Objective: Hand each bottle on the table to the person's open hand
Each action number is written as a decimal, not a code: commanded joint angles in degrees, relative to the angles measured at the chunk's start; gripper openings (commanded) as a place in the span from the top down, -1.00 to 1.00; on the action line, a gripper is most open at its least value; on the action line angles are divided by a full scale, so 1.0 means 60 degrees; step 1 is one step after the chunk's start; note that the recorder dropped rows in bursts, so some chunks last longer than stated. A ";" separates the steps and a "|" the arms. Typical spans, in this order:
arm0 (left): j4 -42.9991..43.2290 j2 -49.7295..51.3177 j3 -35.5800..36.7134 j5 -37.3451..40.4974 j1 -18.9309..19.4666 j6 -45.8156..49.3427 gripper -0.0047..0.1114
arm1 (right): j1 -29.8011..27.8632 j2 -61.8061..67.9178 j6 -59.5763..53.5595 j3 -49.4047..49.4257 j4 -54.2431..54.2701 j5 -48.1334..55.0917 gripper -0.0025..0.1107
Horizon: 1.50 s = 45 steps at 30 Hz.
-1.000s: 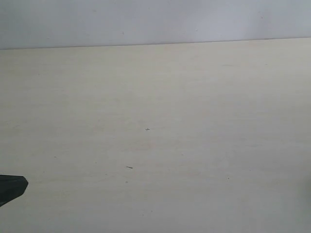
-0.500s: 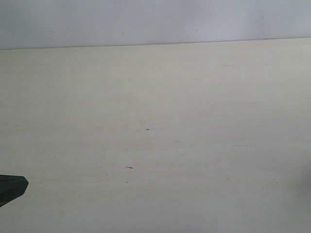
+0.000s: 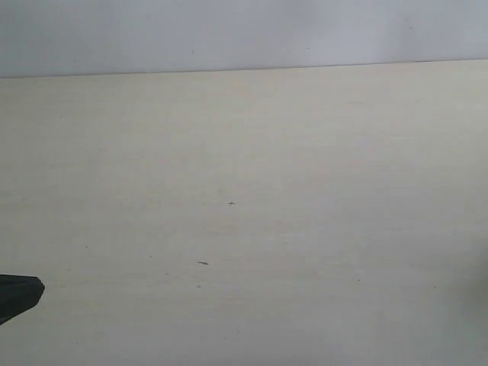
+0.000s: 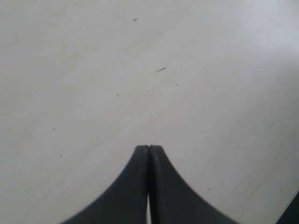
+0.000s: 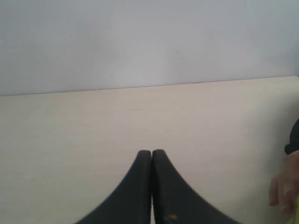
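Exterior view: the table (image 3: 305,152) fills most of the frame, pale cream with a faint grain, and meets a plain grey-white wall (image 3: 244,34) along its far edge. A tiny cross-shaped mark (image 3: 231,203) sits near the middle, and a short dark streak (image 3: 203,263) lies nearer the camera. The black tip of the left gripper (image 3: 21,293) pokes in at the lower left edge, well above the tabletop. The left wrist view shows its two black fingers pressed flat together with nothing between them, the cross and the streak ahead of them.

In the right wrist view the right gripper (image 5: 152,152) is likewise closed on itself, fingers touching, pointing across the table toward the wall. At that frame's border the person's hand (image 5: 282,189) – light-skinned fingers below a black sleeve (image 5: 294,137) – hangs over the table, off to one side of the right gripper and apart from it. Only part of the hand shows, so which way the palm faces cannot be told.
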 commanded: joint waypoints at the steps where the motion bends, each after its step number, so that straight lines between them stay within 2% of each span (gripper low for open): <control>1: 0.0024 -0.0077 0.0047 -0.0049 0.0026 -0.0038 0.92 | -0.0058 -0.0052 0.0007 0.0039 0.0055 -0.0142 0.96; 5: 0.0023 -0.0077 0.0047 -0.0049 0.0137 -0.0038 0.92 | -0.0058 -0.0052 0.0007 0.0039 0.0104 -0.0142 0.96; 6: 0.0023 -0.0096 0.0047 -0.0049 0.0269 -0.0038 0.92 | -0.0058 -0.0052 0.0007 0.0039 0.0104 -0.0142 0.96; 8: 0.0023 -0.0290 0.0047 -0.0083 0.0925 -0.0021 0.92 | -0.0058 -0.0052 0.0007 0.0039 0.0104 -0.0142 0.96; 11: 0.0023 -0.0873 0.0047 -0.0381 0.2530 -0.0020 0.92 | -0.0058 -0.0052 0.0007 0.0039 0.0104 -0.0142 0.96; 12: 0.0023 -0.1396 0.0047 -0.0671 0.3655 -0.0111 0.92 | -0.0058 -0.0052 0.0007 0.0039 0.0104 -0.0142 0.96; 14: -0.0214 -0.2320 0.0047 -0.1333 0.5401 -0.0193 0.92 | -0.0058 -0.0052 0.0007 0.0039 0.0104 -0.0142 0.96; 15: -0.0325 -0.2666 0.0047 -0.1426 0.5967 -0.0212 0.92 | -0.0058 -0.0052 0.0007 0.0039 0.0104 -0.0142 0.96; 16: -0.0387 -0.3363 0.0047 -0.1392 0.6890 -0.0286 0.92 | -0.0058 -0.0052 0.0007 0.0039 0.0104 -0.0142 0.96; 17: -0.0387 -0.3709 0.0047 -0.1367 0.7347 -0.0399 0.92 | -0.0058 -0.0052 0.0007 0.0039 0.0104 -0.0142 0.96; 19: -0.0387 -0.4839 0.0047 -0.1367 0.8714 -0.1001 0.92 | -0.0058 -0.0052 0.0007 0.0039 0.0104 -0.0142 0.96; 21: -0.0387 -0.5680 0.0047 -0.1367 0.9400 -0.1332 0.92 | -0.0058 -0.0052 0.0007 0.0039 0.0104 -0.0142 0.96; 24: -0.0367 -0.5866 0.0047 -0.1367 0.9678 -0.1345 0.92 | -0.0058 -0.0052 0.0007 0.0039 0.0104 -0.0142 0.96; 28: -0.0367 -0.5866 0.0470 -0.1563 0.9685 -0.1367 0.92 | -0.0058 -0.0052 0.0007 0.0039 0.0104 -0.0142 0.96; 39: -0.0383 -0.5866 0.0704 -0.1750 0.9709 -0.1332 0.92 | -0.0058 -0.0052 0.0007 0.0039 0.0104 -0.0165 0.96; 45: -0.0849 -0.5866 0.1119 -0.1884 0.9709 -0.0650 0.92 | -0.0058 -0.0052 0.0007 0.0039 0.0104 -0.0165 0.96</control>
